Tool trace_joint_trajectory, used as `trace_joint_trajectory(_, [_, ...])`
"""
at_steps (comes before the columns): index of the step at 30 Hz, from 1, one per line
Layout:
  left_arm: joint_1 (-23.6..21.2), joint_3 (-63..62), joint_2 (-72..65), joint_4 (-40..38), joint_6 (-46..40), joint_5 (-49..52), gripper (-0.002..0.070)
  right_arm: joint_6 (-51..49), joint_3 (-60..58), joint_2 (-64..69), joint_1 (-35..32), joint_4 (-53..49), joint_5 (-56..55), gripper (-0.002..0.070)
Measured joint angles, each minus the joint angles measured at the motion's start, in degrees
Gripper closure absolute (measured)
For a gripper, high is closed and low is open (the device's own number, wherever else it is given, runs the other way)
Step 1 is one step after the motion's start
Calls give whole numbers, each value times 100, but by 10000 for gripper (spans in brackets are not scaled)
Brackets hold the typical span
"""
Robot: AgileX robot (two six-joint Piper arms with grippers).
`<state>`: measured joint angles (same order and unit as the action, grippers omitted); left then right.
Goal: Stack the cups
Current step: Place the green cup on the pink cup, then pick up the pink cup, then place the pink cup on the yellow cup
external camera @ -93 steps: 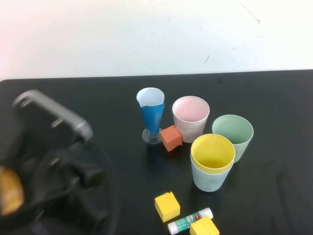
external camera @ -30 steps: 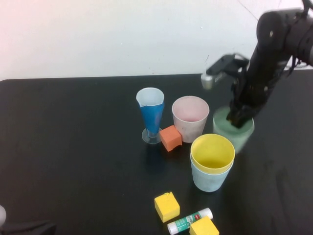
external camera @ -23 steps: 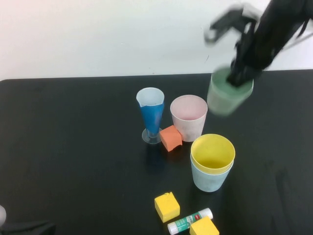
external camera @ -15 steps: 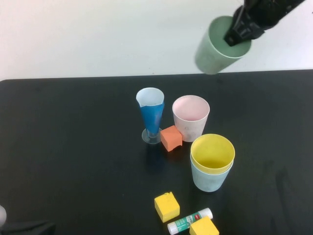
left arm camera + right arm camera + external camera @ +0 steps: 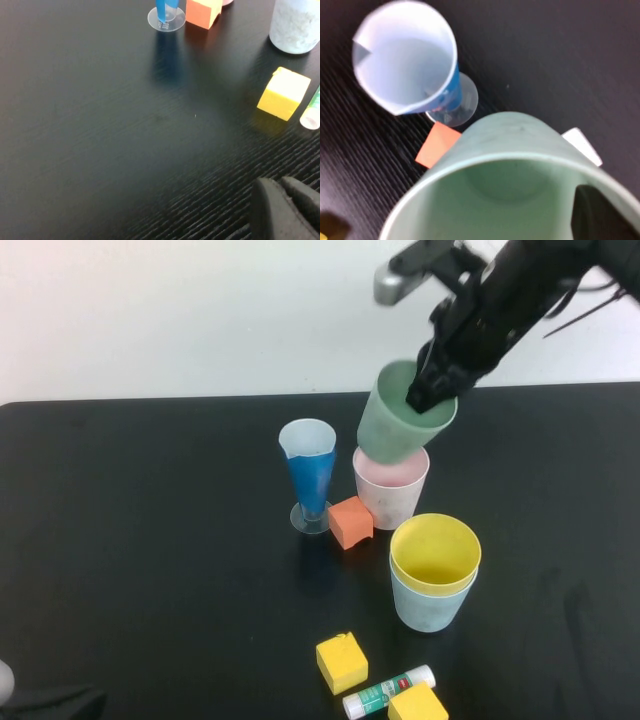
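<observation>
The green cup point(image 5: 398, 422) hangs tilted in the air, its base just over the mouth of the pink cup point(image 5: 392, 496). My right gripper point(image 5: 426, 394) is shut on the green cup's far rim, and one finger point(image 5: 592, 212) shows inside the cup point(image 5: 505, 185). The yellow cup point(image 5: 435, 552) sits nested in the light blue cup point(image 5: 430, 608) nearer the front. My left gripper point(image 5: 289, 210) is shut and empty, low over the table at the near left; its arm point(image 5: 50, 705) shows in the corner.
A tall blue conical glass point(image 5: 308, 475) stands left of the pink cup, with an orange block point(image 5: 349, 521) between them. Two yellow blocks point(image 5: 341, 661) point(image 5: 417, 704) and a glue stick point(image 5: 388, 691) lie at the front. The table's far edge meets a white wall.
The right gripper lifted the green cup off the table at the right, raised it high, then brought it down and left over the pink cup. The left arm withdrew to the near corner.
</observation>
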<state>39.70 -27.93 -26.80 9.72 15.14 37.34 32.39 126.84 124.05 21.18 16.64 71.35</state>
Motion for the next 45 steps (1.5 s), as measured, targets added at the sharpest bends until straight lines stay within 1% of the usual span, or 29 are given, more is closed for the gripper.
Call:
trace_joint_trajectory(2, [0,0,0,0,0,56,675,-49,0,125,2,0,0,647])
trace_joint_trajectory(4, [0,0,0,0,0,102,675,-73,0,226,12,5,0,610])
trace_joint_trajectory(6, [0,0,0,0,0,181,675,-115,0,305,12,5,0,547])
trace_joint_trajectory(9, [0,0,0,8,0,270,675,-150,0,344,12,5,0,400])
trace_joint_trajectory(12, [0,0,0,8,0,283,675,-155,0,357,12,5,0,288])
trace_joint_trajectory(15, [0,0,0,23,0,283,675,-164,0,422,12,5,0,247])
trace_joint_trajectory(18, [0,0,0,29,0,294,675,-221,0,562,12,-6,0,237])
trace_joint_trajectory(20, [0,0,0,37,0,292,675,-289,0,759,12,-6,-10,239])
trace_joint_trajectory(21, [0,0,0,37,0,292,675,-287,0,856,12,-6,-22,255])
trace_joint_trajectory(22, [0,0,0,37,0,292,675,-301,0,947,12,-6,-22,286])
trace_joint_trajectory(23, [0,0,0,37,0,292,675,-301,0,1005,12,-6,-33,322])
trace_joint_trajectory(27, [0,0,0,43,7,292,675,-327,0,1107,12,-18,-47,581])
trace_joint_trajectory(28, [0,0,0,43,7,292,675,-327,0,1107,2,-34,-47,598])
trace_joint_trajectory(33, [0,0,0,43,7,292,675,-427,20,728,-102,-566,-47,600])
trace_joint_trajectory(36, [0,0,0,83,7,292,675,-543,53,144,-173,-897,-47,600])
trace_joint_trajectory(41, [0,0,0,172,7,292,675,-547,11,-1163,-203,-763,-25,600])
trace_joint_trajectory(43, [0,0,0,181,7,292,675,-480,-283,-1753,-203,-645,-25,600])
trace_joint_trajectory(45, [0,0,0,181,7,292,675,-452,-908,-2438,-151,-580,-25,600])
